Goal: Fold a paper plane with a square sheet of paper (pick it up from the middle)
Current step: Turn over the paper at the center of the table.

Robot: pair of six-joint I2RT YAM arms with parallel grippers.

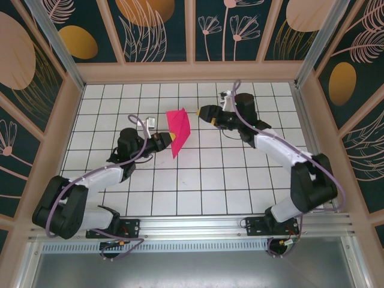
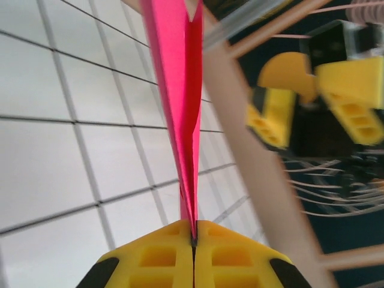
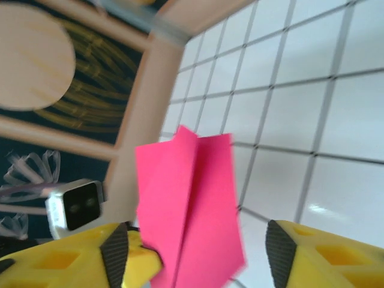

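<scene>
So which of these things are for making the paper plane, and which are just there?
For the job:
- pink folded paper, pinched in the shut left gripper
- right gripper, open beside the paper

Just there:
- white grid table
- flowery walls
- metal rail by the arm bases

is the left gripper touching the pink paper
Touching. The left wrist view shows the left gripper shut on the pink paper, its edge pinched between the two yellow fingertips.
</scene>
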